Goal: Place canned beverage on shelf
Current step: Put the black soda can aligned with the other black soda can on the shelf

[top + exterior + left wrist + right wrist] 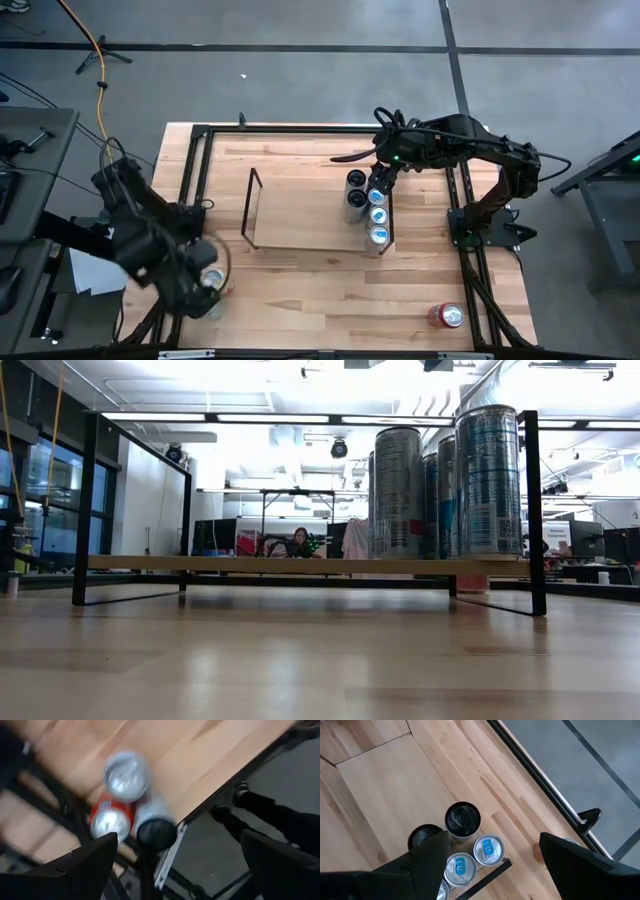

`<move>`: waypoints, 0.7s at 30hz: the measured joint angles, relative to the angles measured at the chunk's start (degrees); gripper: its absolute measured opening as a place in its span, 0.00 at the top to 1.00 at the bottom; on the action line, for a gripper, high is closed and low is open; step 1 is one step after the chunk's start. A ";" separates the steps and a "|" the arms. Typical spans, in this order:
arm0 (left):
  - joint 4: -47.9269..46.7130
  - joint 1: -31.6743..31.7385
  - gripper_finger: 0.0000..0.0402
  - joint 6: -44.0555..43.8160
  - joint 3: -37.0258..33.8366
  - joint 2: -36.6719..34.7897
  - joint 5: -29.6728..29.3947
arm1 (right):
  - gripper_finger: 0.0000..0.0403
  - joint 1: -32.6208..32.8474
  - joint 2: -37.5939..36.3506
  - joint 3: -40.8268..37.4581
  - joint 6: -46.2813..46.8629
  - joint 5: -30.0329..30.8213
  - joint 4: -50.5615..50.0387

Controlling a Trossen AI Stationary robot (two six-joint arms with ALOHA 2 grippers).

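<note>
No text on the cans is legible.

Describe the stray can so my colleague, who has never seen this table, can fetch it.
Start at the big wood-plank tabletop and go to its near right corner, away from the low light-wood shelf. There a red can with a silver top stands alone. The blue-topped and dark-topped cans crowd the shelf's right end; this one has no neighbours.

Both arms matte black with exposed black cabling; green indicator light on right arm.
</note>
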 joint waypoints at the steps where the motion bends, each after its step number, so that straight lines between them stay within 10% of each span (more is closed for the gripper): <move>1: -0.08 -1.20 0.05 -2.69 0.02 0.80 0.56 | 0.26 0.00 0.00 0.00 0.00 0.00 0.01; 21: 3.64 -7.54 0.05 -4.00 -1.03 12.09 3.76 | 0.26 0.00 0.00 0.00 0.01 0.02 0.48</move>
